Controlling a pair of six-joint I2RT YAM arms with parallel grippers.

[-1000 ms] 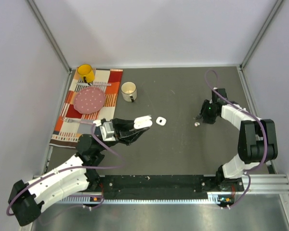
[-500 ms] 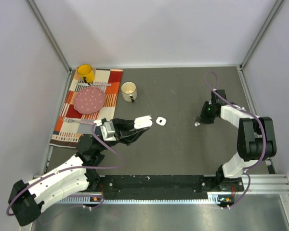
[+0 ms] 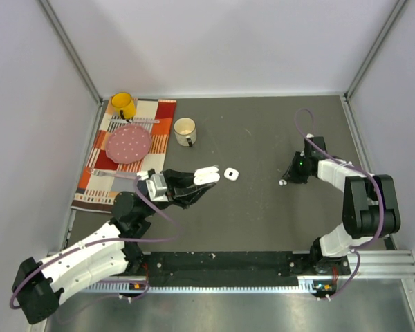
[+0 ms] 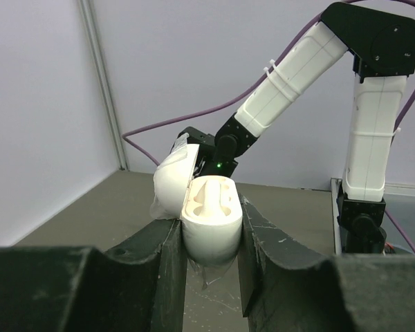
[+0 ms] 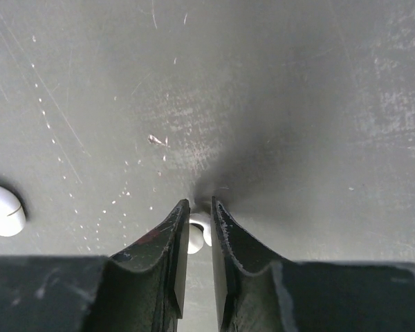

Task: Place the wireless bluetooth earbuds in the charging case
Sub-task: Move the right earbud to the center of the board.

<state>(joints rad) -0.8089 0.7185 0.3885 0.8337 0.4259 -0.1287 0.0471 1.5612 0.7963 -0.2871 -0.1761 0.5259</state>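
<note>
My left gripper is shut on the white charging case and holds it above the table with its lid open and its sockets up; the case also shows in the top view. My right gripper is down at the table with its jaws closed to a narrow gap on a tiny glossy white earbud. A larger white pebble-like piece lies on the table to its left. In the top view the right gripper is at mid right, with one white earbud beside its tips.
A small white pebble-like piece lies just right of the held case. A white mug, a pink plate and a yellow cup on a striped cloth stand at the back left.
The right gripper has shifted a little toward the near edge and lower, and the white bit beside it has shifted with it. The left arm has hardly moved.
</note>
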